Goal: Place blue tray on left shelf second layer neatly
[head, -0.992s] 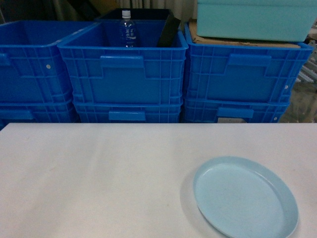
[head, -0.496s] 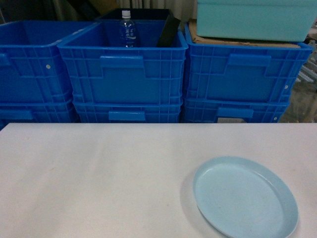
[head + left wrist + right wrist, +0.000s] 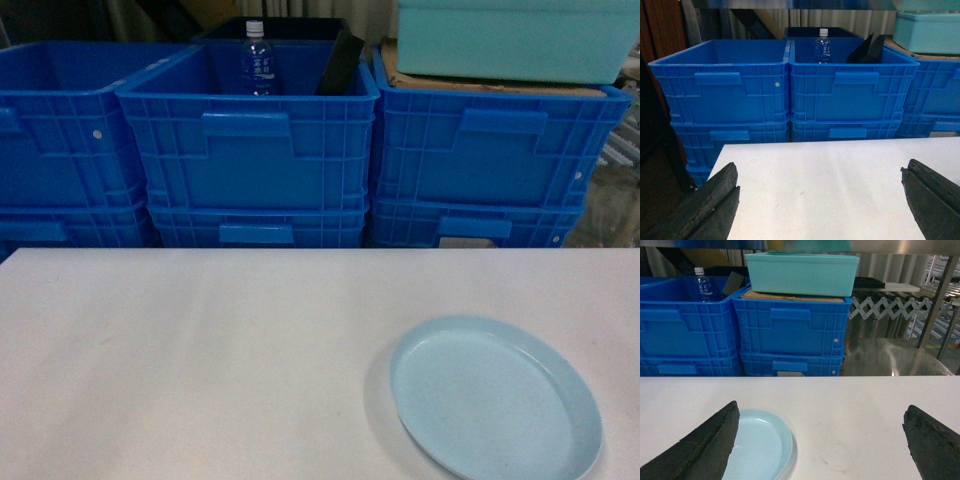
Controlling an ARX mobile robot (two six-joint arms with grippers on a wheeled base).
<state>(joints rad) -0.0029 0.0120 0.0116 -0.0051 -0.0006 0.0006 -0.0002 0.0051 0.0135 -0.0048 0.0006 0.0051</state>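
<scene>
While both claws, left [image 3: 820,200] and right [image 3: 820,440], stand wide open holding nothing, the blue tray [image 3: 495,398] lies flat on the white table [image 3: 200,350], near-right. It looks light, stiff and smooth; I would pinch its low rim.

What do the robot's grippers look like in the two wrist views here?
Each wrist view shows two thick, matte black jaws with a rough, rubbery-looking surface, tapering to blunt wedge tips. On the left gripper a seam runs along each jaw. The right gripper looks plainer. No cables or markings show, and the head view shows no arms.
</scene>
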